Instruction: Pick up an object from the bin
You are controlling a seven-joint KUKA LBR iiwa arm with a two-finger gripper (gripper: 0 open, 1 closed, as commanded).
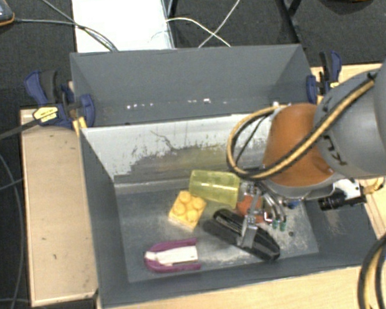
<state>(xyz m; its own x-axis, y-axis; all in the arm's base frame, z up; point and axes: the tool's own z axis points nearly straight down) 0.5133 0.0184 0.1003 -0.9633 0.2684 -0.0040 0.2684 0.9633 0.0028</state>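
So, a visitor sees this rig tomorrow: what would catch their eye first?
Probably the gripper, low at the right of the bin, over a long black object lying aslant. Then the bright things to its left: a yellow toy block, a yellow-green cup on its side behind that, and a purple-and-white object near the front wall.

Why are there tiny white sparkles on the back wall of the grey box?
In the camera view, those are glints, likely light bouncing off the metal bin; also in the camera view, the scuffed patch lower down shines pale the same way.
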